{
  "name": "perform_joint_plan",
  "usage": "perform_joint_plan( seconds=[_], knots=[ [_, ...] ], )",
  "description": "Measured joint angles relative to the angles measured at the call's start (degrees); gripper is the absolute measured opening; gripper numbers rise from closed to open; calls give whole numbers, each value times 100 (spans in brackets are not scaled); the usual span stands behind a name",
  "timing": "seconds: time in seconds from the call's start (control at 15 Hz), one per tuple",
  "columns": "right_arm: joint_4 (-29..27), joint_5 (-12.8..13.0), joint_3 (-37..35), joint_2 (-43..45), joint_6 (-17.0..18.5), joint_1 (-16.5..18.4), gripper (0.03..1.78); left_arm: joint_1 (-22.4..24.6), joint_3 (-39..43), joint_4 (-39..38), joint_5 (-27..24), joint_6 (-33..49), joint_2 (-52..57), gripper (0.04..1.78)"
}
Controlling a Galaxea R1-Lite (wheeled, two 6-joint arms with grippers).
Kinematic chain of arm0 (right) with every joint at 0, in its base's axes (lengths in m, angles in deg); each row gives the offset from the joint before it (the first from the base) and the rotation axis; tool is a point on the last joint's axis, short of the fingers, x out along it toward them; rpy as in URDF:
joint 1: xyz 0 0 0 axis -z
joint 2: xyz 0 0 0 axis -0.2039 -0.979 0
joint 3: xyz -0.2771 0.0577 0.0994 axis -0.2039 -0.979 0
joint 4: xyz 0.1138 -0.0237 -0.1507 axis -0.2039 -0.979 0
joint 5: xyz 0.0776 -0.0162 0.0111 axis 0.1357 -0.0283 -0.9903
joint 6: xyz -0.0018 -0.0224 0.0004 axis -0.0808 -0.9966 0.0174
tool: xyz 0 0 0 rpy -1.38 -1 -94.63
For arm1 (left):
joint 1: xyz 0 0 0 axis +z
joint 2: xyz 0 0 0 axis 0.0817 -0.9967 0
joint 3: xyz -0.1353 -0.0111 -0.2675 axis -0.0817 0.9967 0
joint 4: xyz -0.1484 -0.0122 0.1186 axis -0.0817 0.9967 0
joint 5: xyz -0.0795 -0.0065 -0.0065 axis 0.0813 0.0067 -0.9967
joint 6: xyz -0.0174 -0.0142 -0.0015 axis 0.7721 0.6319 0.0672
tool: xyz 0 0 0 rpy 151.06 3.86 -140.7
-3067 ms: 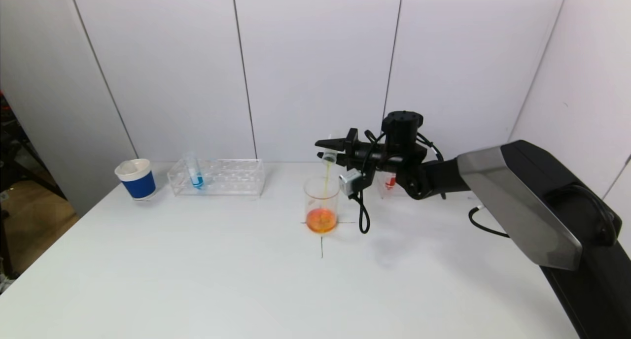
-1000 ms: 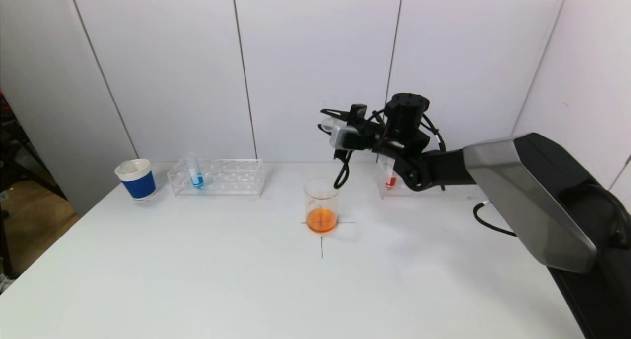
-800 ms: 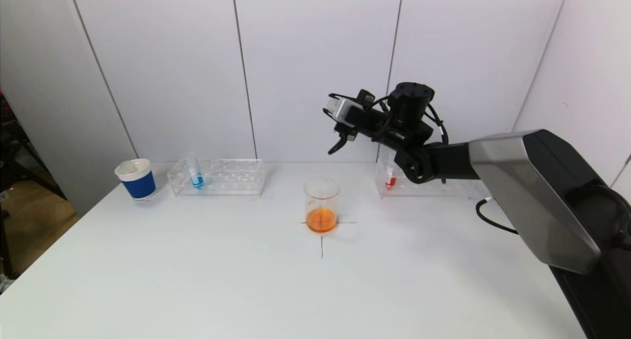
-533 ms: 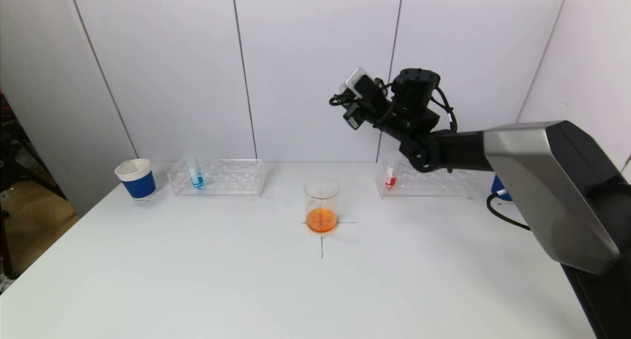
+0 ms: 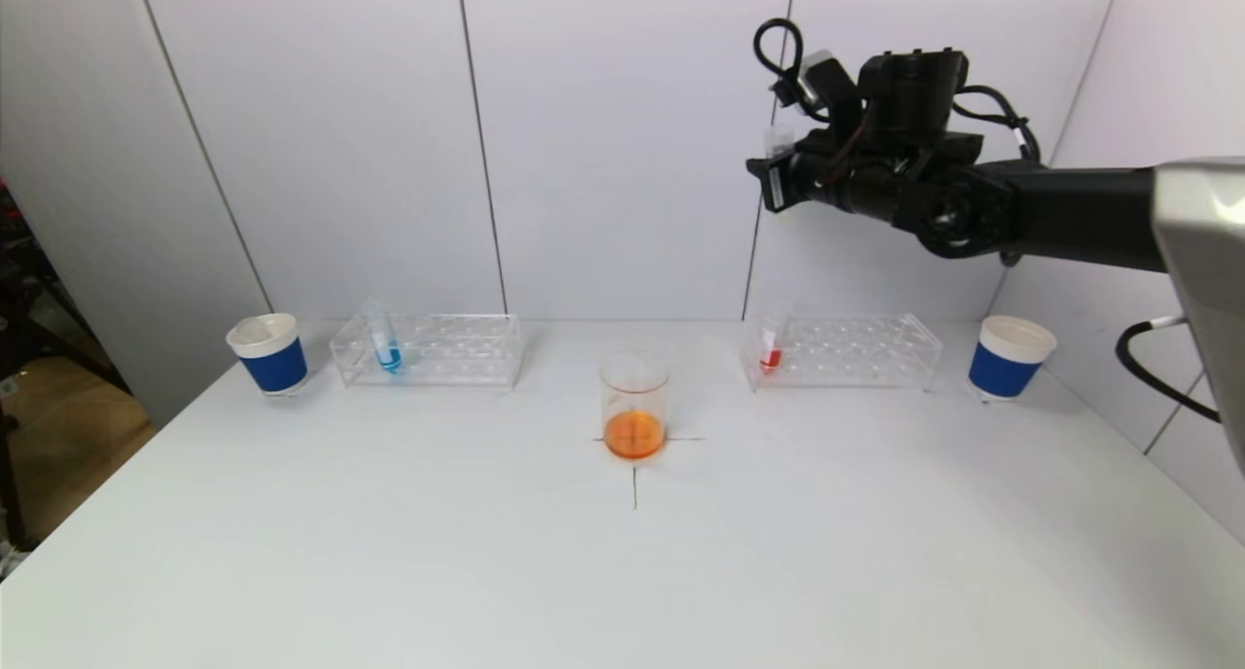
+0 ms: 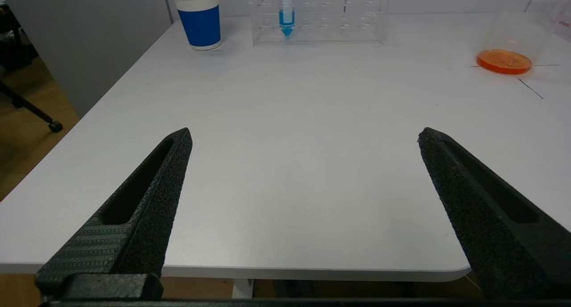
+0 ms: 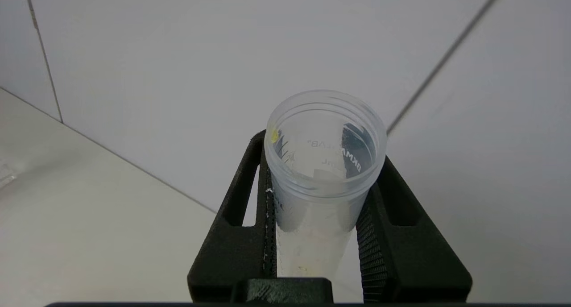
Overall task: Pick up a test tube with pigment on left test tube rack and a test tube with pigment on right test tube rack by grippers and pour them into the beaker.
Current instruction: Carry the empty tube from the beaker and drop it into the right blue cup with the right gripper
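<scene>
Head view, left to right: a blue cup (image 5: 267, 353) at the bench's (image 5: 389, 552) far left; the left rack (image 5: 428, 349) holding a blue tube (image 5: 385, 340); the beaker (image 5: 634, 404) at centre with orange liquid; the right rack (image 5: 842, 351) holding a red tube (image 5: 770, 349); a second blue cup (image 5: 1009, 357) at far right. The left end effector (image 6: 303, 137), fingers wide apart and holding nothing, hangs at the near bench edge. The right end effector (image 5: 778, 178) is raised high above the right rack, clamped on an upright tube (image 7: 323, 173) that looks emptied, one yellow drop at its rim. Judged step: disposing of this tube; keep it upright, lower slowly, and release only once it is seated. Faint mirrored lettering on the tube wall is unreadable.
</scene>
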Motion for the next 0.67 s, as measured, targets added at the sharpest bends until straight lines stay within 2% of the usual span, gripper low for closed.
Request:
perform_joint_plan(
  seconds=[0.2,0.33,0.53,0.67],
  knots=[
    [-1130,340,-50,458,940,319,56,0,-2,-2,0,2,0,177],
    [-1267,421,-257,736,1064,601,56,0,-2,-2,0,2,0,177],
    [-1225,390,-937,1202,1092,990,56,0,-2,-2,0,2,0,177],
    [-1209,395,-1343,1488,1337,1307,56,0,-2,-2,-1,2,0,177]
  ],
)
